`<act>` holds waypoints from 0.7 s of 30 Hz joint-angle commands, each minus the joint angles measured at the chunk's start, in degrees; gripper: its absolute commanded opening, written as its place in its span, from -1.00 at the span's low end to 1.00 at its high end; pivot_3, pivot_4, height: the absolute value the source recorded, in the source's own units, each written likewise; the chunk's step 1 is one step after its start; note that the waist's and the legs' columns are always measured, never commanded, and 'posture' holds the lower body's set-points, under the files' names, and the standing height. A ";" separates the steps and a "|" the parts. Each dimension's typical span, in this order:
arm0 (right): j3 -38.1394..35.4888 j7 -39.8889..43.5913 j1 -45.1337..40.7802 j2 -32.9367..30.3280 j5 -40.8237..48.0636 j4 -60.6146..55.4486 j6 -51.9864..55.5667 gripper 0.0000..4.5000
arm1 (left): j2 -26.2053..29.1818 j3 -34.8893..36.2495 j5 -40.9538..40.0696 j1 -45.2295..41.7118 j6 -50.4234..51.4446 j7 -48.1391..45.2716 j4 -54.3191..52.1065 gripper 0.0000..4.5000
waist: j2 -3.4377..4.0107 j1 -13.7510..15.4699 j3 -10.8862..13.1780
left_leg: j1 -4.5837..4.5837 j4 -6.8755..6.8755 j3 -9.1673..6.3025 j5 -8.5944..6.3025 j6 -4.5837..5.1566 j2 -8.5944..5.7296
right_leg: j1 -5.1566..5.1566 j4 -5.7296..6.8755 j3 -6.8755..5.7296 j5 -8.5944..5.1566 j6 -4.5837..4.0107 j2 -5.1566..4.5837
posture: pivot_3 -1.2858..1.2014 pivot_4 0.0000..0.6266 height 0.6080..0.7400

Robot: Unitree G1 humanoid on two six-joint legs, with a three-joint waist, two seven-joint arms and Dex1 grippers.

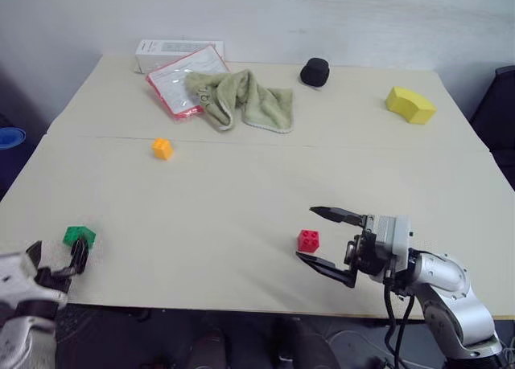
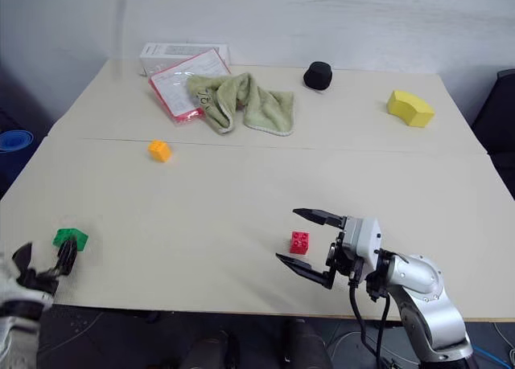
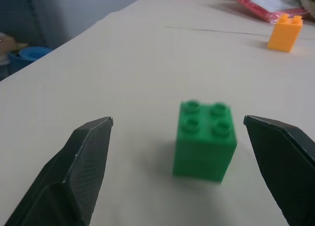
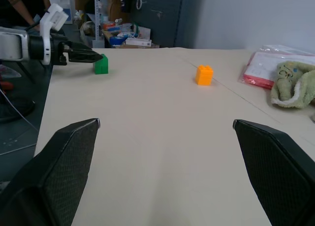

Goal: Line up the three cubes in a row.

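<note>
The green cube [image 1: 80, 236] stands near the table's front left corner. My left gripper [image 1: 58, 255] is open just in front of it, and in the left wrist view the green cube [image 3: 204, 147] sits slightly ahead of the open gripper [image 3: 178, 119], nearer one finger. Further back on the left stands the orange cube [image 1: 162, 148]. The red cube [image 1: 308, 240] is at front centre. My right gripper [image 1: 305, 233] is open and points left. The red cube looks in line with its gap, but it is not between the fingers.
A yellow curved block [image 1: 410, 104] lies at the back right and a black object [image 1: 315, 71] at the back centre. At the back left, a green towel [image 1: 241, 100] lies over a red-edged pouch [image 1: 181, 79], with a white box [image 1: 161, 51] behind. The table's front edge [image 1: 241, 311] is close.
</note>
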 commanded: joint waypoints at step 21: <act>-5.63 -3.12 8.93 -2.60 -2.54 -4.20 -3.08 1.00 | 14.49 -22.05 1.99 -10.59 -2.98 -33.07 -2.48 -0.33 | 0.14 0.82 -0.02 | -0.03 0.01 -0.15 0.05 -0.08 -0.05 | 0.01 0.02 -0.18 -0.02 -0.05 -0.18 | 0.03 -0.52 1.00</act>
